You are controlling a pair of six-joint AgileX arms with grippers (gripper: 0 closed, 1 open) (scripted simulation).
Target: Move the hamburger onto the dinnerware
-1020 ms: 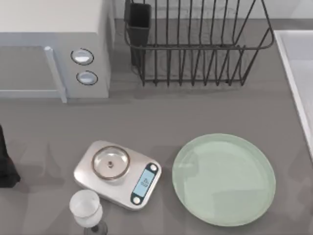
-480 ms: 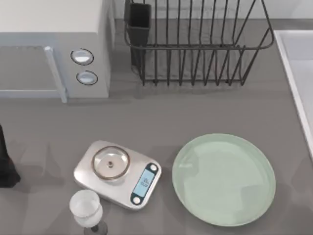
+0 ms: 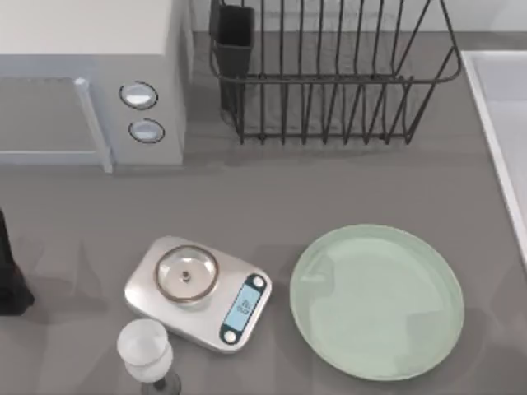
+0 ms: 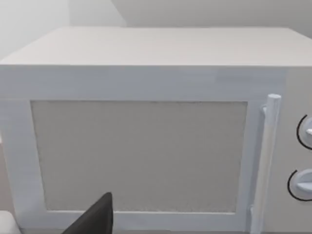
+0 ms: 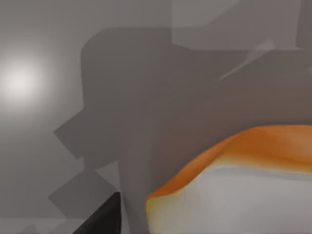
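Observation:
The hamburger (image 5: pixel 234 185) looms very close in the right wrist view, with an orange rounded top over a pale lower part. A dark piece of my right gripper (image 5: pixel 100 217) sits just beside it above grey tabletop. The dinnerware, a large pale mint-green plate (image 3: pixel 377 301), lies bare at the table's near right in the top view. My left arm (image 3: pixel 10 276) is parked at the left edge. A dark piece of my left gripper (image 4: pixel 95 217) faces the microwave door.
A white microwave (image 3: pixel 90 78) fills the back left and a black wire dish rack (image 3: pixel 329 74) the back middle. A silver scale (image 3: pixel 198 292) and a clear stemmed glass (image 3: pixel 146 354) stand left of the plate. A white ledge (image 3: pixel 506 123) runs along the right edge.
No object on the table has moved. Faint shadows drift slightly over the tabletop and the plate's near right part.

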